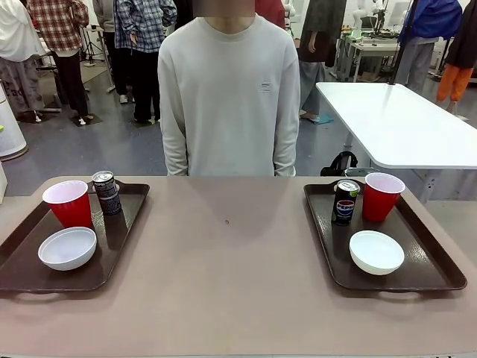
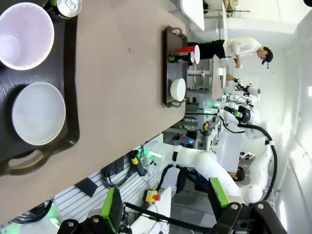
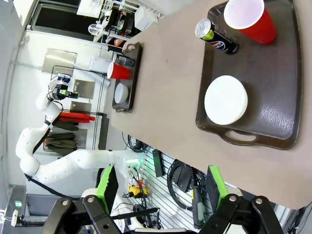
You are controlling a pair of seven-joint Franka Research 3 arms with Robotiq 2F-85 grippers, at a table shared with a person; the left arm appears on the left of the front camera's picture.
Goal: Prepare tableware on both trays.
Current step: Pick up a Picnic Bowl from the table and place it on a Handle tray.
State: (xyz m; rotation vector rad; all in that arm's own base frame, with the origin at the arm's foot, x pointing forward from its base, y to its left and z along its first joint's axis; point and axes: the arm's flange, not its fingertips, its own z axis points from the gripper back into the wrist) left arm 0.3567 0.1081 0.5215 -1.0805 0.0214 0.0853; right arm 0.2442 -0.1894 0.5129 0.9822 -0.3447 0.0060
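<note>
Front view: a person (image 1: 229, 97) stands at the far side of the table (image 1: 231, 276). The left tray (image 1: 112, 246) carries a red cup (image 1: 68, 203), a dark can (image 1: 106, 192) just beside it and a white bowl (image 1: 68, 248) nearer the robot. The right tray (image 1: 432, 261) carries a Pepsi can (image 1: 345, 202), a second red cup (image 1: 382, 196) beside it and a second bowl (image 1: 376, 252).

Left wrist view: the left tool (image 2: 165, 204) hangs off the table's near edge, jaws spread wide, holding nothing. Up and to its left lies the left tray (image 2: 68, 97) with bowl (image 2: 38, 113), cup (image 2: 24, 35) and can (image 2: 66, 7); the other tray (image 2: 168, 68) lies farther along the table.

Right wrist view: the right tool (image 3: 161, 190) is also wide open and empty, off the table edge. Above it to the right sits the right tray (image 3: 278, 97) with bowl (image 3: 225, 100), Pepsi can (image 3: 217, 37) and cup (image 3: 249, 19); the left tray (image 3: 132, 78) is well apart, farther left.
</note>
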